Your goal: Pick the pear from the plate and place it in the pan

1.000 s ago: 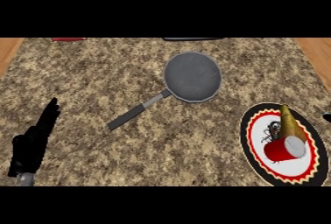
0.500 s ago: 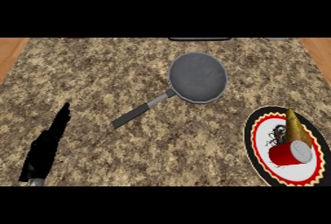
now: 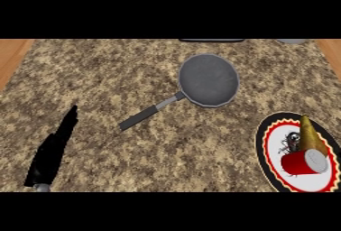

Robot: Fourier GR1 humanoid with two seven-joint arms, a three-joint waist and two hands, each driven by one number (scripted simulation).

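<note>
Now the left robot hand (image 3: 52, 151) rests with straight fingers low on the desk (image 3: 133, 72). Well apart, the pan (image 3: 209, 80) lies empty; a pear is recognisable on the plate (image 3: 269, 149).

You see even, fairly bright light; left of the pan (image 3: 209, 80), toward your left hand (image 3: 52, 151), no glare.
</note>
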